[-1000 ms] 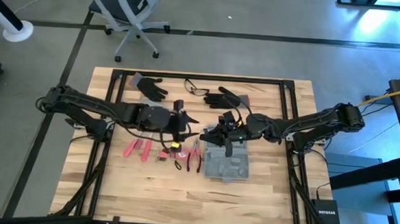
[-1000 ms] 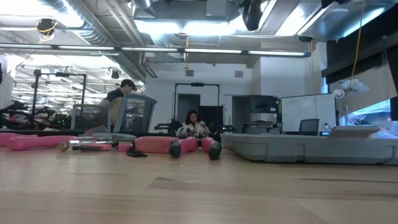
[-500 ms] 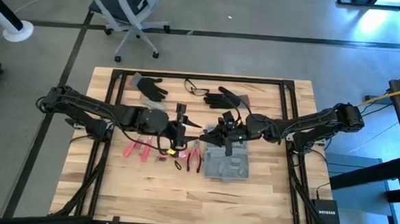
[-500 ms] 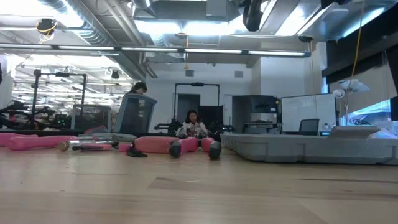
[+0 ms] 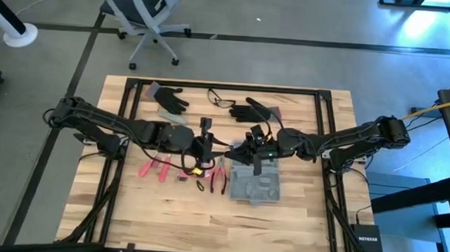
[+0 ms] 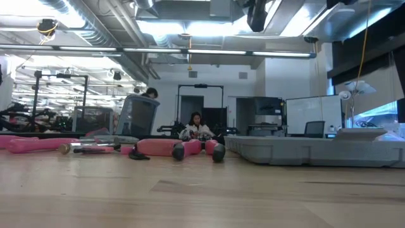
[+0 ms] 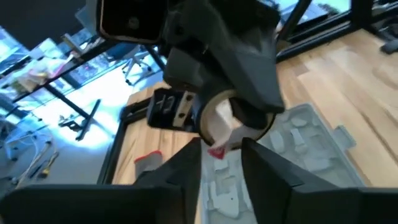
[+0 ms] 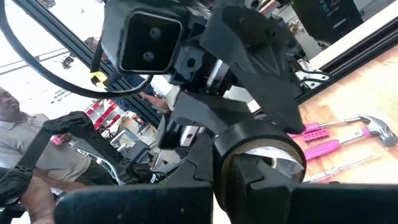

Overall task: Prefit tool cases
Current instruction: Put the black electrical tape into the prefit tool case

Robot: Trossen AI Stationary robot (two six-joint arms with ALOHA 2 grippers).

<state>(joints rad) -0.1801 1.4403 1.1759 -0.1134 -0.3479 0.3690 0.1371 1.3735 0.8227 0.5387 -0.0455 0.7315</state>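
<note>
From above, the tool case [image 5: 256, 186] lies open on the tabletop [image 5: 297, 215]. In the wrist views, the left claw [image 7: 221, 152] is closing on a tape roll that the shut right claw [image 8: 239, 165] holds. Likely a handover; the right claw must release once the left one grips.

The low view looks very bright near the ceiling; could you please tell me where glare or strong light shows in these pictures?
Low view: the ceiling lights glare white, while the table top is evenly lit. High view: a bright patch lies on the floor at the picture's upper right. Left wrist view: strong light washes out the room's floor. Right wrist view: the background burns white.
</note>
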